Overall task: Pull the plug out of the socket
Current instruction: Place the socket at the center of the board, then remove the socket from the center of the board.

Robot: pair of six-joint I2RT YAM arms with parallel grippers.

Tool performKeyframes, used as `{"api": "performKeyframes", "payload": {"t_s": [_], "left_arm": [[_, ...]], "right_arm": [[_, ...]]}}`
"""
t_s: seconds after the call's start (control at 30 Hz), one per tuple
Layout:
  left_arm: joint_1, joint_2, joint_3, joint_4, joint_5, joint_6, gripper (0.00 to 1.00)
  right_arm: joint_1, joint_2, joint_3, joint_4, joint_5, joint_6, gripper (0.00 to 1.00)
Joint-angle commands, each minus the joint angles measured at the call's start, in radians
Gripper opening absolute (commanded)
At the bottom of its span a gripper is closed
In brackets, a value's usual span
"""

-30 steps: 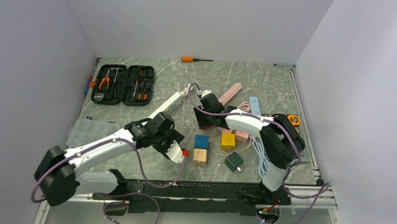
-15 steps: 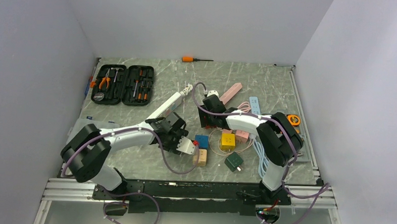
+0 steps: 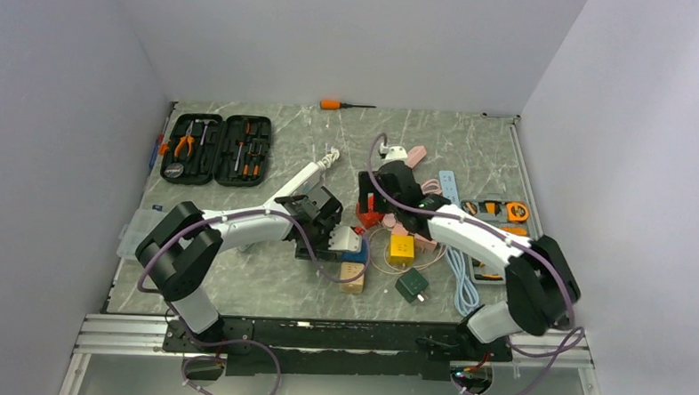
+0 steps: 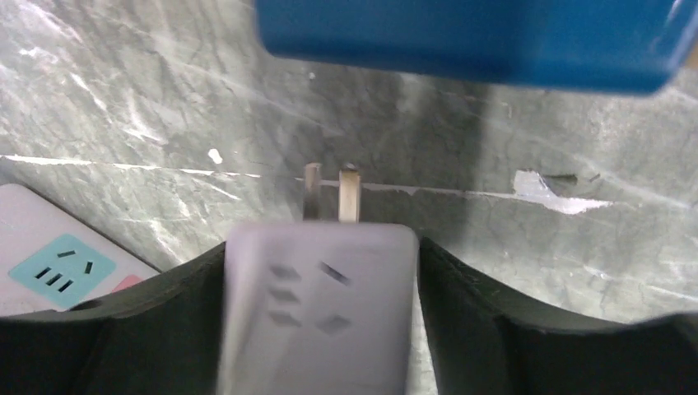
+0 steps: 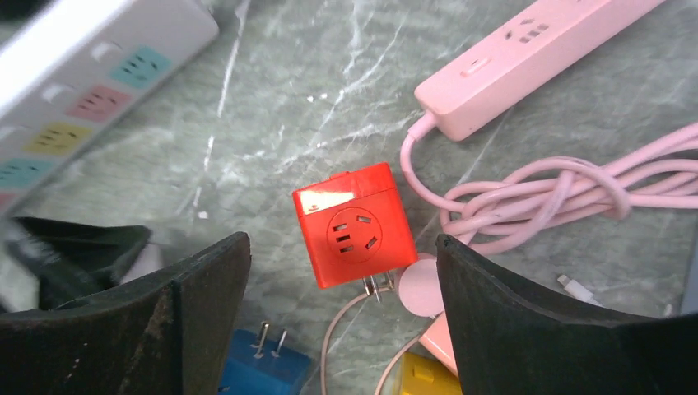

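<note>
L gripper [image 4: 321, 247] is opening around a white cube [image 4: 317, 313], slots up, two bare prongs aimed at the blue cube [image 4: 469, 41]. That's L wrist cam only; top cam gives just a white lump. R gripper [image 5: 342, 240] is spread wide over the red cube [image 5: 354, 234], no contact. The cube lies loose on the table [image 5: 329, 107] btwn white strip [image 5: 90, 74] & pink strip [image 5: 535, 58]. Top cam mostly hides it.

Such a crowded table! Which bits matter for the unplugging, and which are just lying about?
Likely the job: white cube plug in the left gripper; red cube socket under the open right gripper.
Lying about: tool case, screwdriver, pink power strip, yellow cube.
</note>
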Motion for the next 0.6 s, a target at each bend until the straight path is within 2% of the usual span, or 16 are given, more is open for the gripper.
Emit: {"api": "performKeyframes", "payload": {"t_s": [0.0, 0.1, 0.2, 0.37, 0.47, 0.57], "left_arm": [[0.019, 0.029, 0.063, 0.036, 0.010, -0.080, 0.81], [0.054, 0.067, 0.132, 0.009, 0.044, -0.134, 0.98], [0.075, 0.070, 0.190, -0.031, 0.077, -0.169, 0.99], [0.109, -0.019, 0.273, -0.169, 0.165, -0.217, 0.99], [0.167, -0.093, 0.338, -0.265, 0.250, -0.256, 0.99], [0.253, -0.144, 0.429, -0.382, 0.364, -0.275, 0.99]], "right_arm": [[-0.009, -0.146, -0.035, -0.025, 0.039, 0.049, 0.83], [-0.009, -0.221, -0.070, -0.057, 0.045, 0.067, 0.80], [-0.009, -0.282, -0.106, -0.094, 0.044, 0.083, 0.75], [-0.007, -0.394, -0.168, -0.160, 0.023, 0.099, 0.57], [0.006, -0.455, -0.215, -0.168, -0.034, 0.120, 0.43], [0.068, -0.468, -0.255, -0.157, -0.062, 0.150, 0.35]]}}
